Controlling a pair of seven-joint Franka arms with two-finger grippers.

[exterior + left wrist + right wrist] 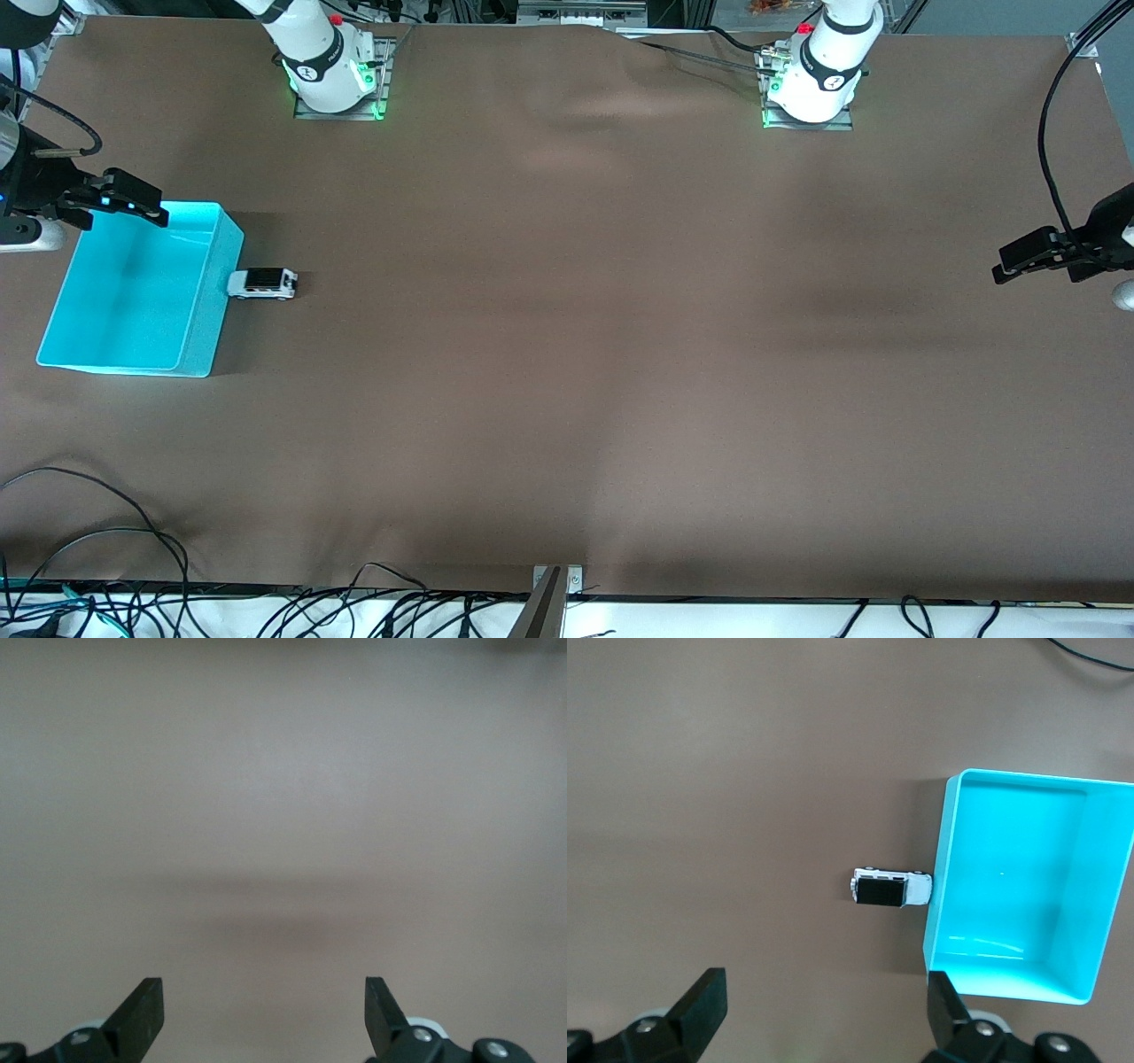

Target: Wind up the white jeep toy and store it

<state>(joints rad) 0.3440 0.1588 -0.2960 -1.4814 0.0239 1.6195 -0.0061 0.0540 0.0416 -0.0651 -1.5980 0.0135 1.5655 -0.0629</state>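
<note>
Nothing gripped yet; approach step, by the look of it. Tiny boxy white jeep toy with black roof (262, 283) on the brown cloth, just beside the open cyan plastic bin (199, 341). Right gripper (124, 199) spread wide, empty, over the bin's rim. Left gripper (1032, 257) waiting, wide, empty, at the left arm's end. Next: descend, pinch the body. Roof seen squarely from above in the right wrist view only; bare cloth in the left.

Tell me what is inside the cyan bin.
Nothing shows inside the cyan bin: the right wrist view sees its bare floor and walls. The white jeep toy stands outside on the table, against the bin's wall. In the front view the right gripper covers one corner.
</note>
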